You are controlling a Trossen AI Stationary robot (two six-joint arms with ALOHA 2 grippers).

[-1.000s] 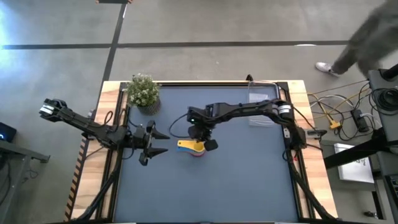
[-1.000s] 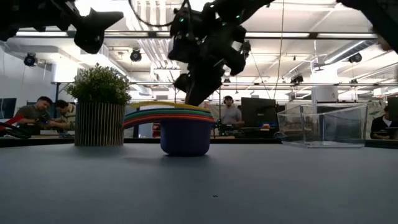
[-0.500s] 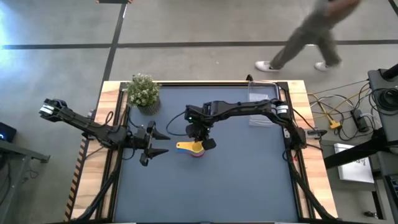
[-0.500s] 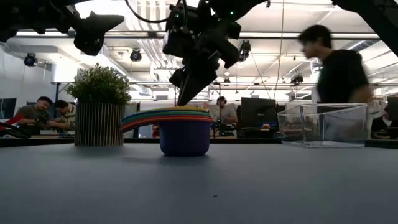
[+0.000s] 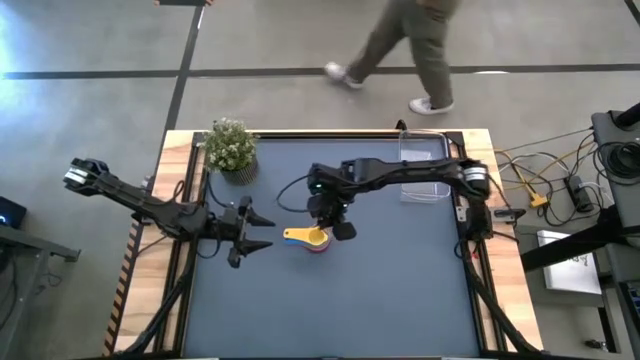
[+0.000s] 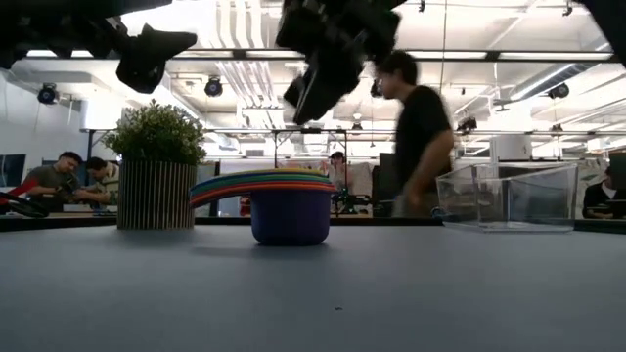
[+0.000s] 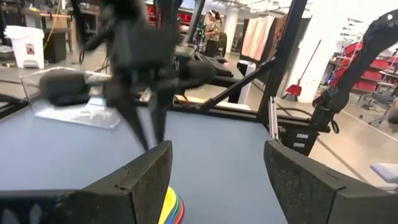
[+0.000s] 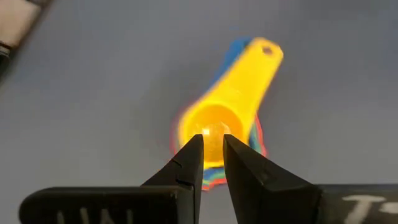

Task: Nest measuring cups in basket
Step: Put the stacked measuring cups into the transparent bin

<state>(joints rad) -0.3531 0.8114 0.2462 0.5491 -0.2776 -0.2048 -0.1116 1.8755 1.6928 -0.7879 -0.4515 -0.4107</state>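
So the measuring cups (image 5: pixel 314 238) are all stacked into one pile sitting mid-table, left of centre, nowhere near the basket (image 5: pixel 424 175), which is off by the far right corner. From above you really only get the yellow cup on top, its handle sticking out toward the left arm, plus a sliver of red/blue rim peeking out underneath. In the low view the stack (image 6: pixel 284 203) reads better: a dark blue bowl at the bottom with a fan of coloured handles layered above it, though I can't pick out all seven colours there.

The right gripper (image 5: pixel 336 214) hangs just above the stack, not touching it; in the low view it's (image 6: pixel 315 90) clearly up in the air with a gap down to the cups. Its wrist camera looks straight down on the yellow cup (image 8: pixel 217 127), and the two fingers sit nearly together with just a thin slit between them, nothing held.

The left gripper (image 5: pixel 252 229) is parked off to the left of the cups, fingers spread wide apart and empty. Its wrist view only catches the edge of the cup stack (image 7: pixel 171 208) at the frame edge, and the right arm in front of it is a blurry mess.

The potted plant (image 5: pixel 231 148) sits at the far left corner. A person (image 5: pixel 395 50) is walking past behind the table, cut off at the top of the overhead shot; in the low view they partly hide behind the basket (image 6: pixel 507 197).
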